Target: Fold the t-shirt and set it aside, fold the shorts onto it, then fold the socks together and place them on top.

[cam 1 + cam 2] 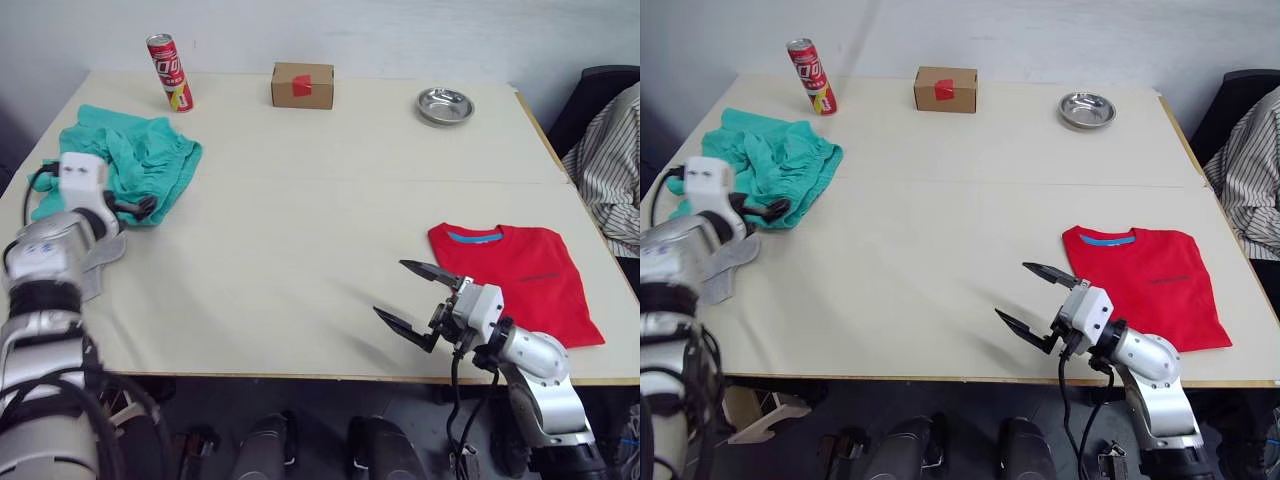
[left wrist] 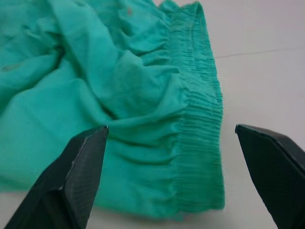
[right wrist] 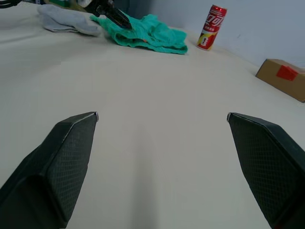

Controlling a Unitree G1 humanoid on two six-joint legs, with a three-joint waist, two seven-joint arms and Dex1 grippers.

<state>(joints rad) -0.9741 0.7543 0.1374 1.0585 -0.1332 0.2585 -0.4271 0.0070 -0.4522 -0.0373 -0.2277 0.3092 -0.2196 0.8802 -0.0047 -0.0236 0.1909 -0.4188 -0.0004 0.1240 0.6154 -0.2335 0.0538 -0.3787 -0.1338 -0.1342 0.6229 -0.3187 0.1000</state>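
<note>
Shorts [image 2: 143, 109] lie crumpled under left end effector [image 2: 171, 157] (fingers spread).

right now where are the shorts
In the left eye view the shorts lie bunched at the table's far left, just below the red can. The open left gripper sits at their near edge, over the waistband.

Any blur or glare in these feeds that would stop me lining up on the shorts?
Left wrist view: the shorts are soft, though the waistband ribbing still reads between the open left end effector fingers. Left eye view: even lighting, with mild shine on the bare table. Right wrist view: the right end effector fingertips look sharp; the far cloth is less crisp.
</note>
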